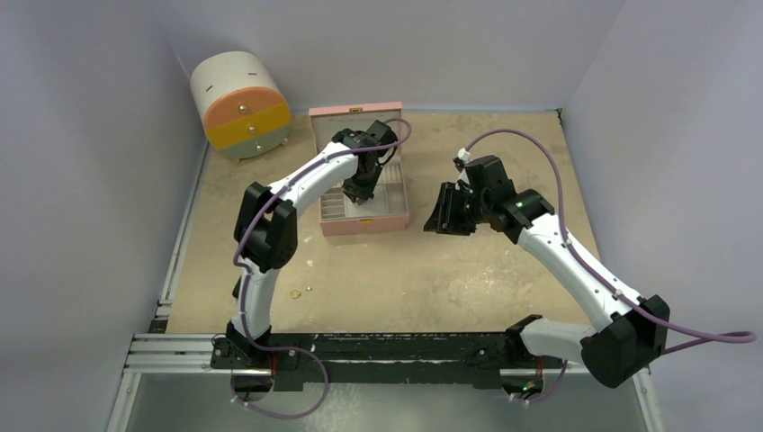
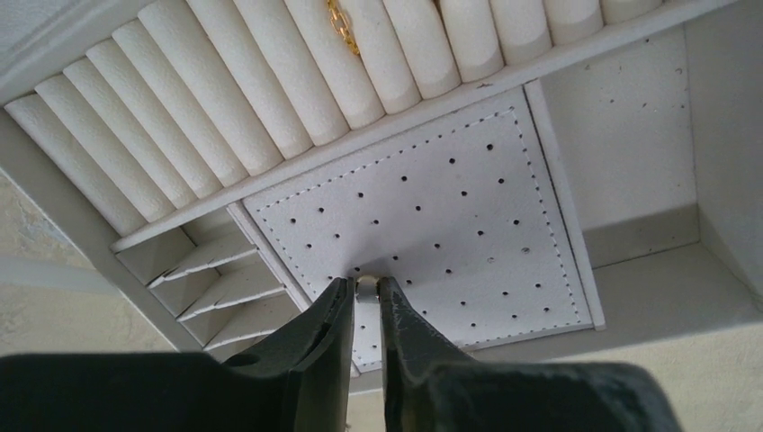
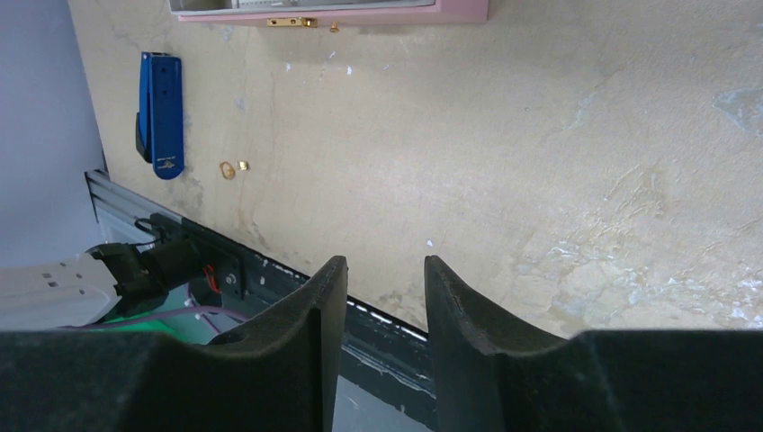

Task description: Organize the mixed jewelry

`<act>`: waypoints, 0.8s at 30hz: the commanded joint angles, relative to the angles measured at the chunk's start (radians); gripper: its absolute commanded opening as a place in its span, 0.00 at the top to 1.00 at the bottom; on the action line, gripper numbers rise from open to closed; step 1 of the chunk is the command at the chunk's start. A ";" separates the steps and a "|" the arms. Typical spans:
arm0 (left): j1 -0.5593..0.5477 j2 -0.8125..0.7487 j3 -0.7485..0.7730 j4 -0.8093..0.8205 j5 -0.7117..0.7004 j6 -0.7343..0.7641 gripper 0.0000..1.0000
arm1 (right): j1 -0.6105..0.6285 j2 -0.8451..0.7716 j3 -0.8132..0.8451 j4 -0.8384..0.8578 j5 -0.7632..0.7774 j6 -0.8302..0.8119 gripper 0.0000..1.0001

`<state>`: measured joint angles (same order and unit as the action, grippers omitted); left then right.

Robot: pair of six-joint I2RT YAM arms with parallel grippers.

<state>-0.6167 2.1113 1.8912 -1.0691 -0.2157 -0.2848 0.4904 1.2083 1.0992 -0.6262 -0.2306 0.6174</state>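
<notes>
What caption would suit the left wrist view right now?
Left gripper pinching a tiny stud-like piece at the perforated panel, padded ring rolls behind.

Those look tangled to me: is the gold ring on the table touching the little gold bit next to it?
Apart. The right wrist view shows a sliver of bare table between the gold ring and the gold bit; the top view agrees.

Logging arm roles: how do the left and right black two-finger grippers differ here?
The left gripper pinches a tiny pale bit; the right gripper is open and empty. The left sits over the white perforated pad inside the pink box; the right hangs over the tan tabletop. Both have black fingers.
</notes>
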 commanded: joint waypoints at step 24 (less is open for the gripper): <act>-0.003 -0.554 -0.266 0.245 -0.079 -0.047 0.67 | 0.117 -0.015 -0.029 0.181 -0.024 0.013 0.58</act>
<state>-0.6167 1.6814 1.7107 -0.9127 -0.2241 -0.3058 0.5308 1.2015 1.0729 -0.5335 -0.2550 0.6155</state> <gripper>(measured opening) 0.328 0.423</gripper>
